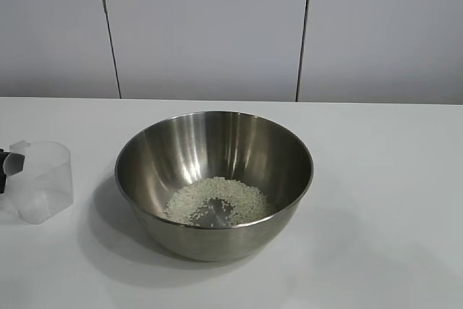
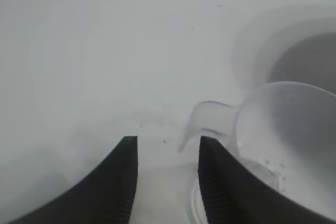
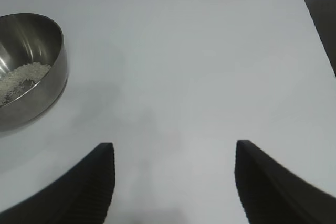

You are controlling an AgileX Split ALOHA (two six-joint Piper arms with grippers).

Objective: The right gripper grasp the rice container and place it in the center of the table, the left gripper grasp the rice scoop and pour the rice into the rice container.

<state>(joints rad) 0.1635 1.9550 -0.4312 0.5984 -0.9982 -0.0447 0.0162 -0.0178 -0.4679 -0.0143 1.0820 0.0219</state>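
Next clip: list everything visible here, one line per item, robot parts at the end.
Bowl: one, shiny steel, middle of the table.
Rice: one loose heap, white, in the bottom of the bowl.
Scoop: one, clear plastic, upright on the table left of the bowl, looks empty.
Table: one, white.
Wall: pale panels behind the table.
Left end effector: one, black, open, at the scoop's handle, not gripping it.
Right end effector: one, black, open, over bare table right of the bowl.
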